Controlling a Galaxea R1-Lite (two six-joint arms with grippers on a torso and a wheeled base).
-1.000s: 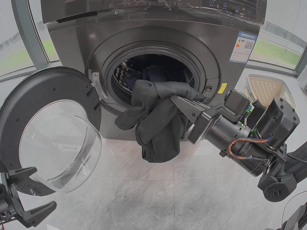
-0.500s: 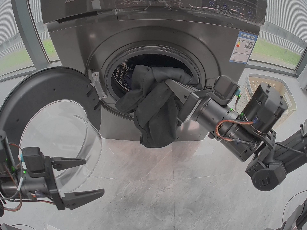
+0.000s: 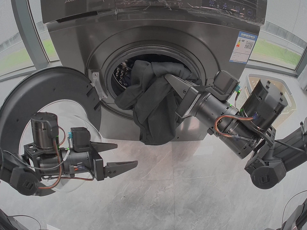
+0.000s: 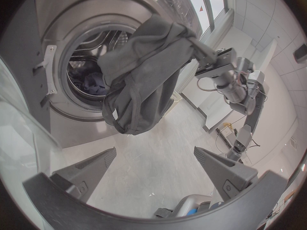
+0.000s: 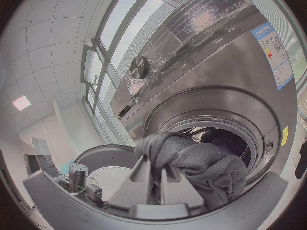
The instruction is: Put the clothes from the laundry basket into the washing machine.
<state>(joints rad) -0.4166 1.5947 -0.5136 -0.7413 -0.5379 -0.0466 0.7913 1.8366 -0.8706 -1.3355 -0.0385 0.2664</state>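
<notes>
Washer (image 3: 80, 42) drum holds blue clothes (image 4: 92, 82). A dark garment (image 3: 153, 112) hangs across its mouth and drapes below the rim, pinched in the right hand (image 3: 169, 78) at the opening. The door (image 3: 48, 87) stands swung open on the left. The basket (image 3: 252, 78) sits right of the washer, behind the right arm. The left hand (image 3: 126, 154), spread, hovers low before the door.

A pale grey floor (image 3: 160, 189) of large marbled tiles with thin joints spreads across the foreground. Tall windows (image 3: 284, 39) in dark grey frames (image 3: 27, 26) run along the back, with green lawn (image 3: 278, 53) outside. White square tiles cover the ceiling (image 5: 41, 32), and one ceiling panel (image 5: 21, 102) glows.
</notes>
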